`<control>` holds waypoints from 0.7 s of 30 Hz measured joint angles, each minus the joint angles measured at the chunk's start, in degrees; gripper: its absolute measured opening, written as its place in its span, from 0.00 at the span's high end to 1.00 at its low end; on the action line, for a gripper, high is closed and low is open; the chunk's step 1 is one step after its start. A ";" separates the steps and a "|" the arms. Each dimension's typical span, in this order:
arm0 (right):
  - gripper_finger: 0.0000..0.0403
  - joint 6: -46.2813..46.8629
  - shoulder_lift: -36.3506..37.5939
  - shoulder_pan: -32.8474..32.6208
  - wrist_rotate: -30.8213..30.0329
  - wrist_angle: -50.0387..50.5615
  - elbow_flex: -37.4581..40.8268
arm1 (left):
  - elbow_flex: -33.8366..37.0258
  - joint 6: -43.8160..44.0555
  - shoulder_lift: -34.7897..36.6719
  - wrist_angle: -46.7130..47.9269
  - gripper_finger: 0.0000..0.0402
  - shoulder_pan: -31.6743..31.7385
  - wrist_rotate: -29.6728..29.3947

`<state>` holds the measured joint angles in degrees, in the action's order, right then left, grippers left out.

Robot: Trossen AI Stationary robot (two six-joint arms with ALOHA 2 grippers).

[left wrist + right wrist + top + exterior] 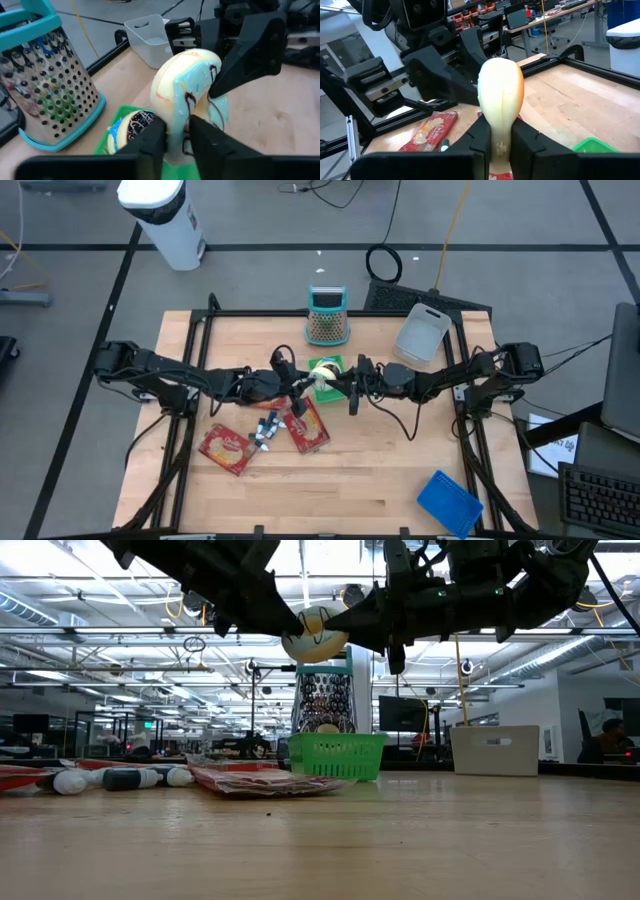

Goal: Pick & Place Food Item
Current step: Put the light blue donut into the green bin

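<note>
Picked but not placed: the pale food item (501, 100) hangs mid-handover above the tabletop (380, 480), over the green basket (336, 755) at about 12 o'clock from centre, the left pincer (175, 140) and the right pincer (499, 137) both gripping it

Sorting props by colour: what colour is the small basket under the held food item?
Green basket; clearest in the low view.

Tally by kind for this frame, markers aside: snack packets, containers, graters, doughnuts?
Red snack packets: 2
Containers: 3, green basket, white bin, blue tray
Box grater: 1
Doughnuts: 2, the held doughnut and one in the green basket
Total: 8
</note>
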<state>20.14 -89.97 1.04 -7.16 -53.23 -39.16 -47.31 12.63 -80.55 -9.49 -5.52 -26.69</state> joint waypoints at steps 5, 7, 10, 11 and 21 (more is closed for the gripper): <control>0.90 0.00 0.00 -0.02 0.22 0.15 0.02 | 0.00 -0.21 1.04 0.13 0.53 -0.39 2.85; 0.90 -0.01 0.02 0.00 1.33 0.13 0.02 | -0.03 -0.26 2.27 -0.43 0.45 -0.58 2.88; 0.91 -0.20 0.02 0.57 4.31 0.77 0.04 | -0.02 -0.25 5.18 1.31 0.37 -0.60 2.96; 0.91 -0.70 0.00 0.92 5.75 1.35 0.05 | -0.04 -0.25 6.30 1.37 0.35 -0.61 2.96; 0.92 -6.40 0.00 6.88 11.95 10.02 0.07 | 0.51 -8.42 16.49 4.67 0.26 -3.78 4.39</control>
<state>13.74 -89.97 7.92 4.79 -43.21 -39.09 -46.80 4.20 -64.06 -4.82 -9.30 -22.30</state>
